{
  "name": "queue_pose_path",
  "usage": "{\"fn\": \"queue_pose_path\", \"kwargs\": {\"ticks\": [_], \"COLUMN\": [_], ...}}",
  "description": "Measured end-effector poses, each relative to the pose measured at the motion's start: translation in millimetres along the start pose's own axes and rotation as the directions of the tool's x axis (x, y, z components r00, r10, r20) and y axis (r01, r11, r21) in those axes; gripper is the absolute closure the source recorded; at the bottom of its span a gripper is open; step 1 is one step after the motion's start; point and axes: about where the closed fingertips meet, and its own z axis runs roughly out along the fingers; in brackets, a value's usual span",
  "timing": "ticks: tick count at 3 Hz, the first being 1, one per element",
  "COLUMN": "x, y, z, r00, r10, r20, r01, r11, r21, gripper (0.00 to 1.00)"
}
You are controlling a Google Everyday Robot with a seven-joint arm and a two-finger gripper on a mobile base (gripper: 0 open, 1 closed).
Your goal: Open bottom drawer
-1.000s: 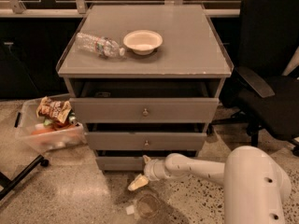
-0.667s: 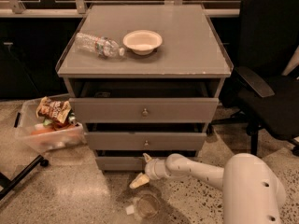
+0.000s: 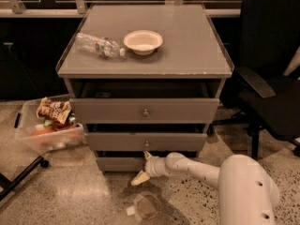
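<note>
- Bottom drawer point(image 3: 117, 164), lowest of three in the grey cabinet point(image 3: 213, 86), just above the floor; flat grey front showing on the left, the right part hidden behind the arm point(image 3: 197, 168).
- Gripper point(image 3: 142, 168) right in front of that drawer front, near its middle; two pale fingers spread wide, one tilted up toward the drawer's top edge, the other angled down toward the floor point(image 3: 70, 196).
- Nothing seen clamped between the fingers; the drawer's knob not to be made out behind them.
- Middle drawer point(image 3: 112, 141) directly above, its small knob point(image 3: 146, 144) just over the upper finger.
- Top drawer point(image 3: 108, 110) tallest and widest, a dark gap between it and the cabinet's top.
- On the cabinet's top: a pale bowl point(image 3: 143, 41) and a clear plastic bottle point(image 3: 97, 45) lying on its side, cap end near the bowl.
- Left of the cabinet, on the floor: a clear bin point(image 3: 28, 139) with snack packets.
- Right of the cabinet: a black office chair point(image 3: 272, 83).
- Robot's white body point(image 3: 246, 193) at lower right, with the arm reaching left from it.
</note>
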Motion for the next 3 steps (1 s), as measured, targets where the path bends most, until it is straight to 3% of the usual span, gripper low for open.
{"fn": "queue_pose_path", "kwargs": {"ticks": [2,3], "x": [19.4,27.7], "y": [-14.1,-24.2], "z": [39.9,54.4], "r00": [0.999,0.999], "r10": [0.015,0.001], "r20": [0.045,0.054], "r01": [-0.015,-0.003], "r11": [0.9999,0.9996], "r21": [-0.001,0.029], "gripper": [0.0,0.0]}}
